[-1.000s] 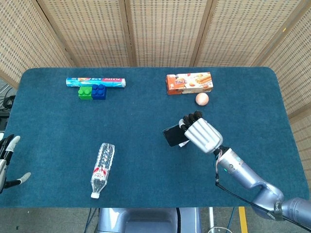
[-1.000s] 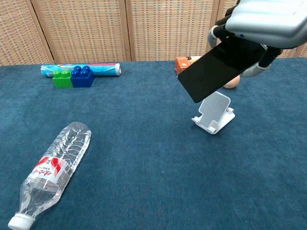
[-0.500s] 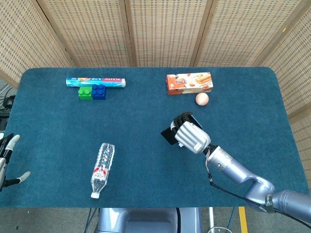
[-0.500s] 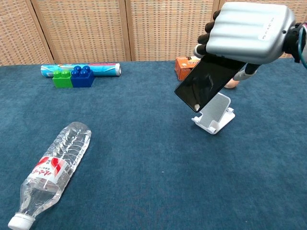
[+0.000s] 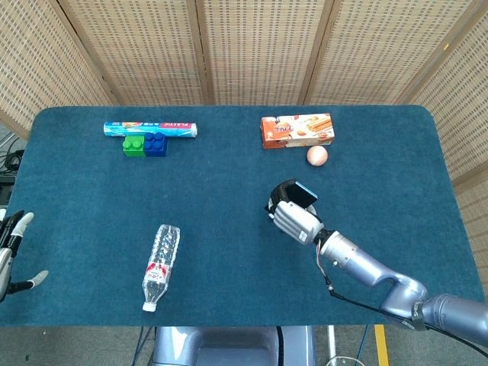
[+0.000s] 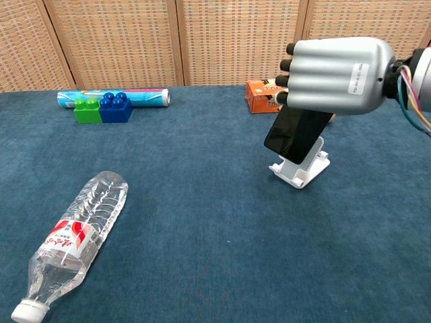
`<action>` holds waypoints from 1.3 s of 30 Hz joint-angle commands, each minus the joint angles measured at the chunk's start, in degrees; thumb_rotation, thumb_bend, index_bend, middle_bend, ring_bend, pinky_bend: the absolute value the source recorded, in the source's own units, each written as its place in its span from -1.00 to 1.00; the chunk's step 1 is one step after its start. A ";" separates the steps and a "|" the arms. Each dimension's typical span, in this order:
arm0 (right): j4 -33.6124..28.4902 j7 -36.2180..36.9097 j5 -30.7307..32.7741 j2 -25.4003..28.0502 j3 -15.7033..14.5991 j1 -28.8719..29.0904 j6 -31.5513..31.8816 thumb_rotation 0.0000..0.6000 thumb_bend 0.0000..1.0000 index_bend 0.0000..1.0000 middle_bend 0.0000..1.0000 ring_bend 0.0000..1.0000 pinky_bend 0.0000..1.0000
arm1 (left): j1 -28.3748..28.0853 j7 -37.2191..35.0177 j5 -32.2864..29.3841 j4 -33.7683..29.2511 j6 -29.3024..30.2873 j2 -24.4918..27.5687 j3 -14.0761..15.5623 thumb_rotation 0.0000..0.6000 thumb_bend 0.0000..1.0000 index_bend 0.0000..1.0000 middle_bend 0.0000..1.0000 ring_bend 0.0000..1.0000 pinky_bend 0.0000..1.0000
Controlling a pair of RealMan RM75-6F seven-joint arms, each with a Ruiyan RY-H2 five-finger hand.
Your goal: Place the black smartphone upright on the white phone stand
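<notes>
right hand (image 6: 335,65) is gripping the black smartphone (image 6: 297,133) from above, so its lower edge is coming just over the white phone stand (image 6: 301,165), toward the right edge of the table (image 5: 76,229). your left hand (image 5: 11,252) is waiting open, empty.

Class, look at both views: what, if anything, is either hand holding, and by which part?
The right hand grips the black smartphone by its upper end, just above the white phone stand. The left hand holds nothing.

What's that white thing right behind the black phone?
A white phone stand on the blue table. The black smartphone, held by the right hand, covers its upper backrest; contact between them cannot be judged.
</notes>
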 commanded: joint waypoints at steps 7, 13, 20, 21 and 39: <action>-1.03 -5.55 4.03 -0.26 -0.30 1.62 -3.28 1.00 0.29 -0.05 0.12 0.05 -0.13 | -0.29 0.24 -0.53 -0.11 -0.59 0.02 -0.05 1.00 -0.99 -1.00 -1.00 -1.00 -1.00; -0.85 -6.44 5.21 -0.23 -0.41 2.57 -4.23 1.00 0.29 -0.05 0.12 0.05 -0.13 | -0.49 0.50 -1.25 -0.22 -0.96 -0.03 -0.27 1.00 -0.99 -1.00 -1.00 -1.00 -1.00; 0.07 -7.50 6.28 -1.23 -1.37 3.55 -5.31 1.00 0.29 -0.05 0.12 0.06 -0.13 | -1.07 0.77 -2.37 -0.46 -2.31 0.11 -0.42 1.00 -0.99 -1.00 -1.00 -1.00 -1.00; 0.24 -7.69 6.40 -1.54 -1.54 3.74 -5.38 1.00 0.29 -0.05 0.12 0.05 -0.13 | -1.13 0.79 -2.45 -0.46 -2.48 0.14 -0.40 1.00 -0.99 -1.00 -1.00 -1.00 -1.00; 0.86 -13.02 11.53 -4.32 -3.25 5.97 -4.69 1.00 0.29 -0.05 -0.01 0.05 -0.13 | -1.67 0.30 -2.83 -0.52 -3.61 0.57 -0.16 1.00 -0.99 -1.00 -1.00 -1.00 -1.00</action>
